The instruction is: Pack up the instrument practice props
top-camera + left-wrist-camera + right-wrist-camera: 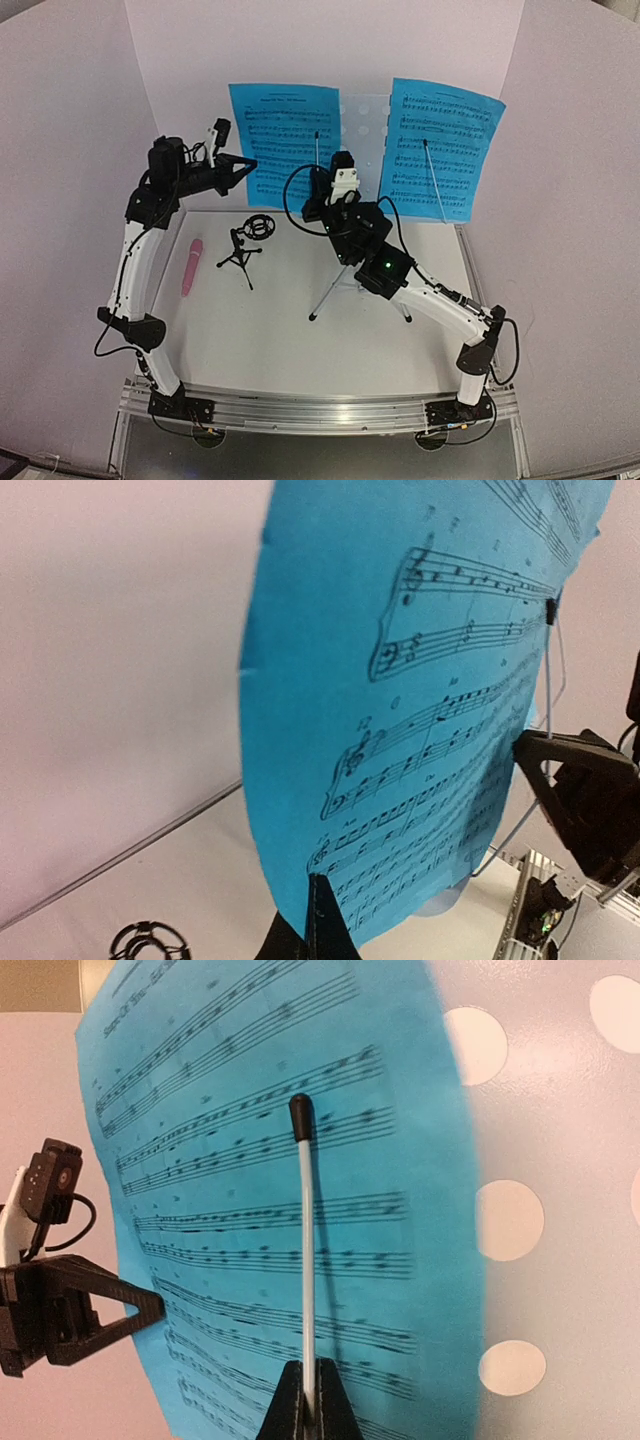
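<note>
**Sheet music first: both arms at the left page**

Packing looks barely begun. The left page (285,140) and the right page (440,150), both blue, are propped on the pale perforated stand (365,120) at the far side of the table (300,340). The stand rests on its silver tripod (328,293). The pink microphone (191,266) lies on the left of the table. The small black mic stand (245,250) stands just to its right, not touching it.

The step in hand, as I judge it, is freeing the left page. The right gripper (305,1405) has its fingers drawn close around the thin white retaining rod (306,1240), which lies across the face of that page. It grips the rod low down, with the rod's black tip at the far end. The left gripper (317,920) sits near the page's left edge, with the paper's edge right at its fingers. I cannot tell how far the fingers are open or whether the paper is actually pinched.

The next move likely calls for swinging the rod clear of the paper while the left arm takes a sure hold of the edge. That should let the page come away without creasing or dropping.

Printed staves and notes cover both pages, and the title line at the top is too small to read. No brand or label is legible.
</note>
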`<action>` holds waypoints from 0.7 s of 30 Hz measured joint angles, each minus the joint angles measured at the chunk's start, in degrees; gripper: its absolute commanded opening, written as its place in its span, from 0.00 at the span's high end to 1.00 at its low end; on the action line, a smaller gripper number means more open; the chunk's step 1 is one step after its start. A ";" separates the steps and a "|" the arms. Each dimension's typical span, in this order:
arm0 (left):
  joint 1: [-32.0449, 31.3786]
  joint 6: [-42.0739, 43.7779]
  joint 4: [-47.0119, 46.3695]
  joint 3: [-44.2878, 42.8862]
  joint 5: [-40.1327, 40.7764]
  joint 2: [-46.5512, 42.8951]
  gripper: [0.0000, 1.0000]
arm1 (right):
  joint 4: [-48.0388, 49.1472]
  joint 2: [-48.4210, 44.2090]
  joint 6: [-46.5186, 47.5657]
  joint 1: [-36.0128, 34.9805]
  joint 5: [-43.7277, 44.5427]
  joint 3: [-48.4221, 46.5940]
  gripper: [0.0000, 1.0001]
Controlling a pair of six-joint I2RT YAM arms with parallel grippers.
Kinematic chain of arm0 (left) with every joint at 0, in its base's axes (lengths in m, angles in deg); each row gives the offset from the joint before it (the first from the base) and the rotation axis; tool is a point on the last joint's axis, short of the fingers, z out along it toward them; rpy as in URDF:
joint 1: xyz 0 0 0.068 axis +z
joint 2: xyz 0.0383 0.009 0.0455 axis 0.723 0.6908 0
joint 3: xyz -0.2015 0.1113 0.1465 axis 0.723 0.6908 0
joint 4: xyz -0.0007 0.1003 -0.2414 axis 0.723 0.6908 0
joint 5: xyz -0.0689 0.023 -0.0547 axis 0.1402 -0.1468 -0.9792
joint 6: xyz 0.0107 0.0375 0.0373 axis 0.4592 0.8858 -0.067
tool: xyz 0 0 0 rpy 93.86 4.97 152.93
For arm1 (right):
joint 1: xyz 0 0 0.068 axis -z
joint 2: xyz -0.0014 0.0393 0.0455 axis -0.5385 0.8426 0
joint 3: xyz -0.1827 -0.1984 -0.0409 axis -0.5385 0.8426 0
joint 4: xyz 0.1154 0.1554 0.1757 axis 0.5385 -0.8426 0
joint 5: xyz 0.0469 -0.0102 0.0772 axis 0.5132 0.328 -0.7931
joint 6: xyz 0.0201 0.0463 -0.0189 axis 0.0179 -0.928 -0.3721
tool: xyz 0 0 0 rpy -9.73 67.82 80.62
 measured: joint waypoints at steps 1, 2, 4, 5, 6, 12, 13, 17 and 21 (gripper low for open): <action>1.39 0.21 1.03 0.10 0.48 -0.71 1.00 | 0.38 -0.16 0.00 0.00 -0.08 0.36 0.95; 2.63 0.59 2.01 0.56 1.02 -1.66 1.00 | 0.60 -0.24 0.00 0.00 -0.17 0.57 0.91; 4.73 1.45 3.96 1.75 2.07 -3.64 1.00 | 0.96 -0.36 -0.12 0.00 -0.31 0.88 0.86; 5.52 1.97 5.09 2.86 2.79 -5.06 1.00 | 1.03 -0.46 0.00 -0.02 -0.33 1.12 0.83; 6.02 2.56 6.47 3.89 3.17 -6.32 1.00 | 0.94 -0.55 -0.15 -0.02 -0.30 1.39 0.81; 11.86 5.62 16.58 12.68 4.00 -14.31 1.00 | 0.71 -1.16 -0.20 0.00 -0.75 3.30 0.68; 13.95 6.15 18.45 14.40 3.86 -15.22 1.00 | 0.66 -1.33 -0.20 0.00 -0.93 3.62 0.66; 22.27 9.08 26.00 20.27 3.19 -16.52 1.00 | 0.70 -1.91 -0.40 0.00 -1.60 4.16 0.55; 25.27 12.77 29.89 25.03 2.97 -16.60 1.00 | 0.69 -2.46 0.00 0.00 -2.53 4.29 0.47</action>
